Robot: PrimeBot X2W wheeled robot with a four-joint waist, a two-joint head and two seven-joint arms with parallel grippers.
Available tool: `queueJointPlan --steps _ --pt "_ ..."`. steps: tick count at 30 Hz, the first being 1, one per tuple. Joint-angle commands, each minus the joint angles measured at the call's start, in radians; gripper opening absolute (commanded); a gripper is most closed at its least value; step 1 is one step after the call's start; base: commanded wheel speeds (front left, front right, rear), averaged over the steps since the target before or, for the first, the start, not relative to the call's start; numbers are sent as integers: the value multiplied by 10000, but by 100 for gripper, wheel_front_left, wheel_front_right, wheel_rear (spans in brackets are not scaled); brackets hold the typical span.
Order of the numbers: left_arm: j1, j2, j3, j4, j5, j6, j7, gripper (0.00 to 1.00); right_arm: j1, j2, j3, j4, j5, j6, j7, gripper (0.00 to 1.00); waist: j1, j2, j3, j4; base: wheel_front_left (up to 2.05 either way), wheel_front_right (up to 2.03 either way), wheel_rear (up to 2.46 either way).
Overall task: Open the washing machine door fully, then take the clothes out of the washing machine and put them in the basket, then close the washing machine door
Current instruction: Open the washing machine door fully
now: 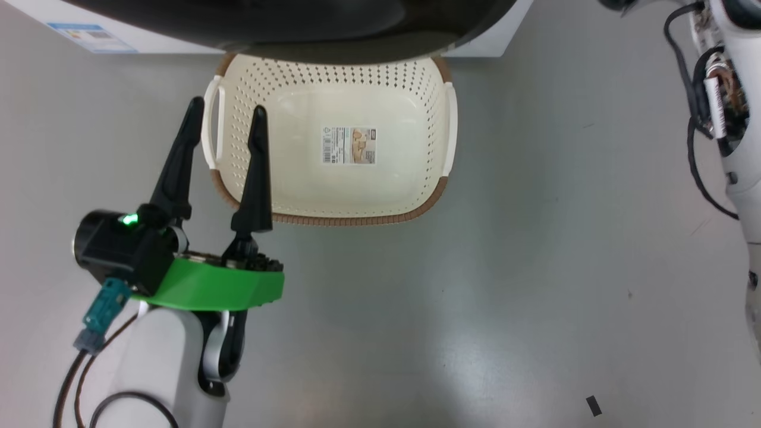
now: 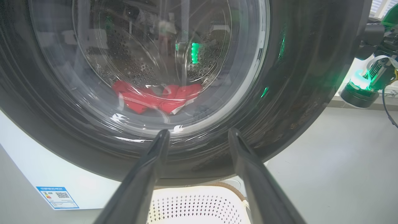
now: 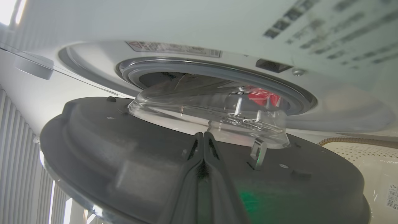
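Clothes (image 2: 146, 99) are lying inside the washing machine (image 3: 155, 21), whose door (image 3: 108, 149) is standing partly ajar; right gripper (image 3: 203, 138), fingers pressed together, is pointing at the door's inner face, while left gripper (image 1: 227, 107) is hovering spread wide over the basket (image 1: 333, 219) edge

The basket (image 1: 333, 219) stood on the floor (image 1: 535, 267) before the washing machine (image 1: 493, 41), its far end under the door (image 1: 297, 24), which stood ajar. A label (image 1: 349, 145) lay in the middle of the basket's bottom. The clothes (image 2: 155, 96) lay low in the drum (image 2: 202, 68), behind the door's window (image 2: 93, 102). The left gripper (image 1: 227, 107) hung over the basket's left rim, pointing toward the machine. The right gripper (image 3: 203, 133) reached between the door and the machine's front, its tips just beside the window. A sticker (image 2: 57, 197) sat at the machine's lower left corner.
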Motion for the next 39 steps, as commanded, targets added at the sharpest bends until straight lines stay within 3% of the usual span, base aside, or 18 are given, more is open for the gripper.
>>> queueJointPlan --steps 1,26,32,33,36,38,39 --pt "346 198 351 -244 1 -20 -76 100 222 343 80 -372 -66 50 137 0 0 -1 -176 -85 0 0 0" --pt "1474 198 668 104 118 -46 -76 100 2202 873 532 -344 -174 50 601 0 0 -1 -2038 -285 0 0 0" --pt "1553 198 633 28 81 11 -76 100 2315 857 432 -302 -691 50 -209 0 0 -1 -2014 -265 0 0 0" --pt "1552 198 631 21 77 16 -76 100 2323 862 391 -236 -770 50 -406 5 0 -1 -1999 -266 0 0 0" --pt "1521 198 630 1 63 26 -76 100 2296 779 336 -97 -1206 50 -1107 48 0 -1 -1930 -283 0 0 0" --pt "1463 198 670 35 52 0 -76 100 2280 696 254 -71 -1508 50 -1685 100 0 -1 -1880 -302 0 0 0" --pt "1433 198 692 53 47 -11 -76 100 2284 619 223 -87 -1701 50 -2016 100 0 -1 -1862 -312 0 0 0"
